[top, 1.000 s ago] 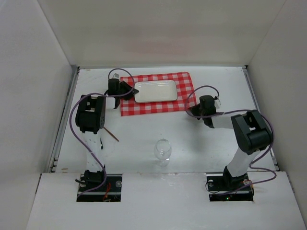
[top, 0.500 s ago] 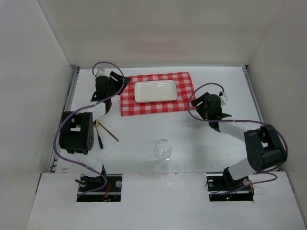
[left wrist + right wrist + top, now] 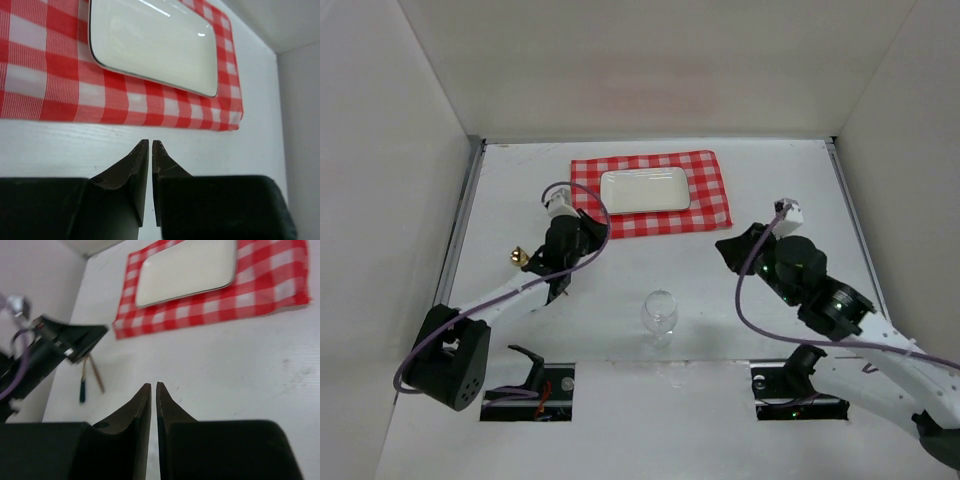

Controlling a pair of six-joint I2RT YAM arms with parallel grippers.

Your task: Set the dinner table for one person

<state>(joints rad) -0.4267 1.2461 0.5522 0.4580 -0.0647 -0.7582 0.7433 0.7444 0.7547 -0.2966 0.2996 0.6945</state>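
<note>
The dinner table (image 3: 770,180) is a matte-white top. A red-and-white checked cloth (image 3: 705,205) lies at its far middle with a white rectangular plate (image 3: 644,190) on it. A clear wine glass (image 3: 659,314) stands upright near the front edge. My left gripper (image 3: 588,230) is shut and empty, just in front of the cloth's near left corner; its wrist view shows the jaws (image 3: 150,142) together above bare table. My right gripper (image 3: 722,245) is shut and empty, right of the glass and in front of the cloth's near right corner (image 3: 151,385).
Cutlery lies at the left under my left arm; only a gold tip (image 3: 518,257) shows from above. The right wrist view shows a dark-handled piece (image 3: 82,387) and a brown stick-like piece (image 3: 96,376). White walls enclose three sides. Metal rails (image 3: 460,230) run along the side edges.
Both arms have drawn back toward the near edge. The left gripper moved from the cloth's far left side to its near left corner, covering the cutlery. The right gripper moved nearer.
</note>
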